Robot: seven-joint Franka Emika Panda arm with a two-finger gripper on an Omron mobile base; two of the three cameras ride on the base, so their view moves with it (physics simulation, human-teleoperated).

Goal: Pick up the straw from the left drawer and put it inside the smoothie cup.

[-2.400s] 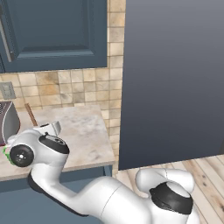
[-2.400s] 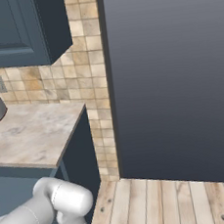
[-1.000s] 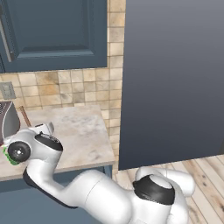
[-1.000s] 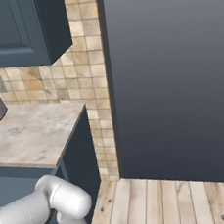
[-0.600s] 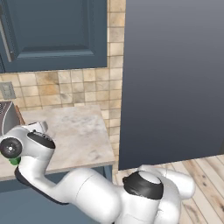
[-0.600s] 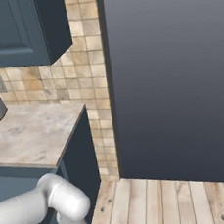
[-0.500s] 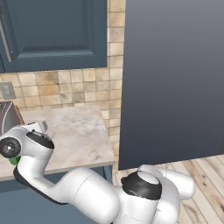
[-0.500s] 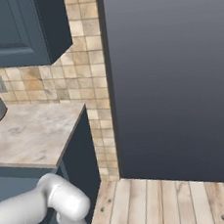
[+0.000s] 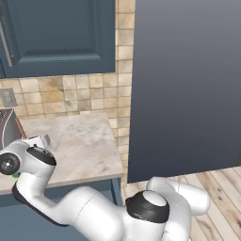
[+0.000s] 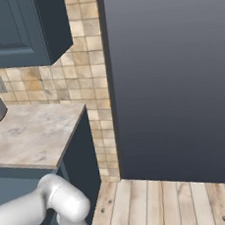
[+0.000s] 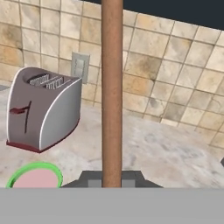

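**Straw held above cup**

The claw (image 11: 112,180) grips the straw (image 11: 112,92), which rises upright in the hand view. The cup (image 11: 35,176) sits on the tabletop (image 11: 175,153) just left of the straw's base. Behind the cup stands the toaster (image 11: 43,111).

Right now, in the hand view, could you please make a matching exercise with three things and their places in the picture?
Things:
1. straw
2. toaster
3. smoothie cup

Places in the hand view:
A. at the bottom left, green rim around pink contents
B. on the counter at the left, before the tiled wall
C. upright through the middle, rising from the gripper

Pairs: 1-C, 2-B, 3-A
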